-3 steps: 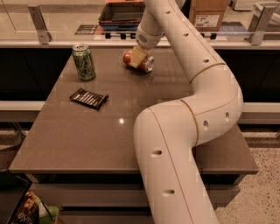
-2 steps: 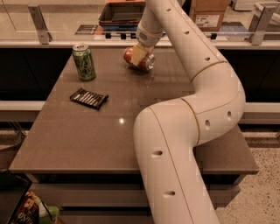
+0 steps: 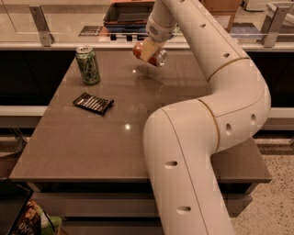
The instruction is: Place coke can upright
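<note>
The coke can (image 3: 157, 57), orange-red with a silver end, is held on its side in my gripper (image 3: 148, 51), lifted a little above the far middle of the brown table (image 3: 92, 147). The gripper is shut on it, its tan fingers (image 3: 148, 49) wrapping the can's middle. The can's silver end points right and toward the camera. My white arm reaches from the lower right up and across to it.
A green can (image 3: 88, 65) stands upright at the far left of the table. A flat black wrapped bar (image 3: 93, 103) lies in front of it. A counter with a dark tray (image 3: 126, 11) and rail posts runs behind the table.
The gripper has lifted the coke can off the table; it now hangs above the surface, still lying sideways.
</note>
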`<state>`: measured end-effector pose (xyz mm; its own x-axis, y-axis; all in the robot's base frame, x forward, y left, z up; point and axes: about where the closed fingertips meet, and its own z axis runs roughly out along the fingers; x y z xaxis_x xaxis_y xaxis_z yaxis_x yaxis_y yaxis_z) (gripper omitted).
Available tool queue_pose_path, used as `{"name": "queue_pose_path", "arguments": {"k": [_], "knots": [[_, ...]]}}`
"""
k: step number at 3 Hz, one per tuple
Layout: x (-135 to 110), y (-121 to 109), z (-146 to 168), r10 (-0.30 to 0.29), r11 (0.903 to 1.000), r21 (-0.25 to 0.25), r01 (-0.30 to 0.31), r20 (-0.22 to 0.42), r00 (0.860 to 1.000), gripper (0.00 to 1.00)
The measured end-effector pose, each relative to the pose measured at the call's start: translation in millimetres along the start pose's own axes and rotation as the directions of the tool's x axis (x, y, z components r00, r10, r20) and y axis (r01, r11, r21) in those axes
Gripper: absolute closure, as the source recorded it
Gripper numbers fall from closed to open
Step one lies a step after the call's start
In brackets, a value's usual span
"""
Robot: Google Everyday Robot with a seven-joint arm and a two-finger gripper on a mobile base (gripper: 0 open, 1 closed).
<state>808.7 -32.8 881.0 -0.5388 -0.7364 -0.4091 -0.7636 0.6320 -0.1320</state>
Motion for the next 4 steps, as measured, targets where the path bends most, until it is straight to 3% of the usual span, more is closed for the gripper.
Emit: {"name": "queue_pose_path", "arguments": {"k": [1, 2, 4], "knots": [[-9, -9, -17, 0.002, 0.9994, 0.033, -0.005, 0.076, 0.997, 1.00], [-21, -13, -31, -0.019, 0.9980, 0.062, 0.007, 0.181, 0.983, 1.00], [-22, 7, -40, -0.056, 0.9962, 0.082, 0.029, 0.347, 0.936, 1.00]]}}
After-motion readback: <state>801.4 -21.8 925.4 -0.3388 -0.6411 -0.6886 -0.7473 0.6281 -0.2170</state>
